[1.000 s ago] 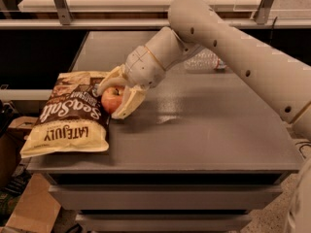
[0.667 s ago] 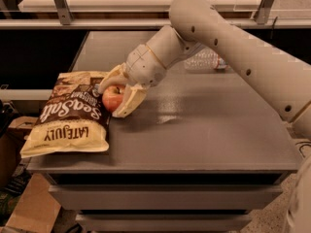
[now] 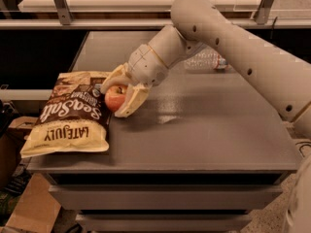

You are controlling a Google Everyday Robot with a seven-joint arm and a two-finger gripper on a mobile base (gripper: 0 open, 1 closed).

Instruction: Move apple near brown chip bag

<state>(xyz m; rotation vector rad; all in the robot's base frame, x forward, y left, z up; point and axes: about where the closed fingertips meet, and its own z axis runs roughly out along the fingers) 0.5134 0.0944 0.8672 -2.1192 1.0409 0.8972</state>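
The apple (image 3: 114, 99) is small, red-orange with a yellowish patch. It sits between my gripper's two cream fingers (image 3: 133, 102), low over the grey table (image 3: 204, 125), right at the right edge of the brown chip bag (image 3: 70, 113). My gripper (image 3: 118, 95) is opening around the apple. The bag lies flat at the table's front left corner, with "Sea Salt" and "LATE JULY" lettering. My white arm (image 3: 228, 38) reaches in from the upper right.
A clear crinkled plastic water bottle (image 3: 204, 59) lies behind the arm at the back of the table. The bag overhangs the table's left edge. Cardboard boxes (image 3: 29, 208) sit on the floor at lower left. A shelf rail runs behind the table.
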